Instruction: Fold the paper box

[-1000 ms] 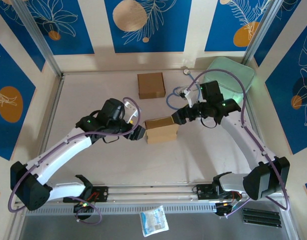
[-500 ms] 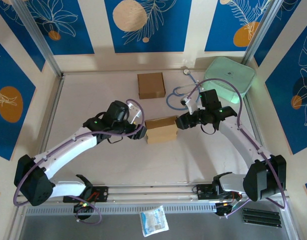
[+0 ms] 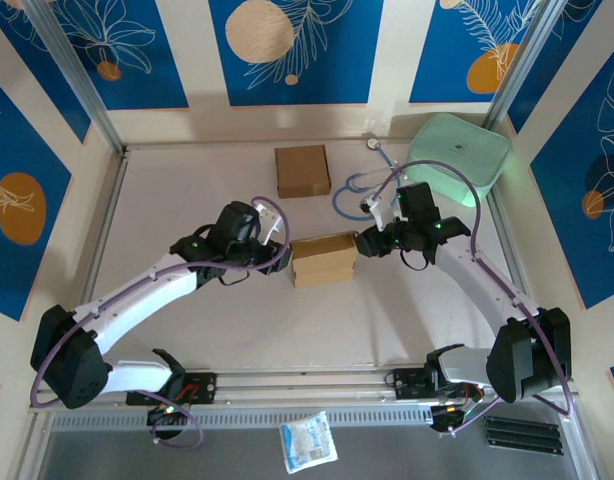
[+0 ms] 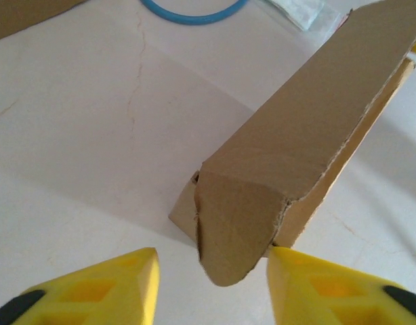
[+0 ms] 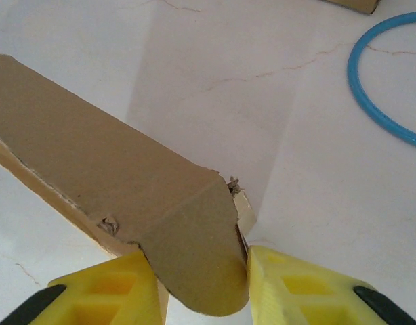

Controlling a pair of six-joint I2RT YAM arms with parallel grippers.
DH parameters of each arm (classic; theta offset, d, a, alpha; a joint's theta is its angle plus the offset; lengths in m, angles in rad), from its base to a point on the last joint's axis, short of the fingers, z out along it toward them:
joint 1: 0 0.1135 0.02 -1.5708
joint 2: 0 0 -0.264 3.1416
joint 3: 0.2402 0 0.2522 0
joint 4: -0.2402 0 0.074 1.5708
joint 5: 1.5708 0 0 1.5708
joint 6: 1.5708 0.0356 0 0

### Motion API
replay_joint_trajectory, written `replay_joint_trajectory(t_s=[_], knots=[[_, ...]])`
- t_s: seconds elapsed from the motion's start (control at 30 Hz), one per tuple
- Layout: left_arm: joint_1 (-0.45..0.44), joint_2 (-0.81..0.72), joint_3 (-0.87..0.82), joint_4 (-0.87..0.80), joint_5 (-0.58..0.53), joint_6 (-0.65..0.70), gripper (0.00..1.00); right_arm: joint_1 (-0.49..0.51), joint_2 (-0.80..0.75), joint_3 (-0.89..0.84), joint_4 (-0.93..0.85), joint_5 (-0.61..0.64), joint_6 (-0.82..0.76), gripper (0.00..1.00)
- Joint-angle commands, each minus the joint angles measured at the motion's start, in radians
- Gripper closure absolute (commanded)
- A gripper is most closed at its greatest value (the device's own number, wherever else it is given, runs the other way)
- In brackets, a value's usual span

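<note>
Two arms meet at the paper box (image 3: 323,259), which lies near the middle of the table (image 3: 177,200) with its long side running left to right. The left gripper (image 3: 285,262) sits at the box's left end and the right gripper (image 3: 362,241) at its right end.

From the left wrist, the box's rounded end flap (image 4: 238,230) hangs between the yellow fingers (image 4: 106,291). The finger on the right of that view touches the box's lower edge, while the one on the left stands clear of the flap with bare table between them. So the left gripper (image 4: 209,271) straddles the flap without clamping it.

From the right wrist, the other end flap (image 5: 194,261) is folded down and sits tight between both yellow fingers (image 5: 296,281), each against an edge of it. The right gripper (image 5: 198,271) appears to be pinching the flap, though how firmly it presses is hard to judge. A ragged, torn corner shows just above the flap.

A second cardboard box (image 3: 302,171), closed up, lies well behind the first. A blue ring (image 5: 377,88) lies on the table near the right end of the paper box. A pale green tray (image 3: 459,158) rests in the far right corner, and a white packet (image 3: 307,441) lies on the ledge in front of the arm bases.
</note>
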Motion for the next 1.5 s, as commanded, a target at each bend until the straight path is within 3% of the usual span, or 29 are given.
replay_joint_trajectory(t_s=[0.0, 0.8, 1.47], knots=[[-0.008, 0.011, -0.008, 0.014, -0.008, -0.007, 0.60, 0.011, -0.038, -0.013, 0.015, 0.015, -0.003, 0.71], [-0.008, -0.006, 0.006, 0.026, 0.055, -0.033, 0.84, 0.032, 0.003, 0.134, -0.164, -0.065, 0.093, 0.92], [-0.009, 0.013, -0.004, 0.057, 0.068, -0.059, 0.86, 0.043, 0.190, 0.247, -0.282, -0.101, 0.367, 0.92]])
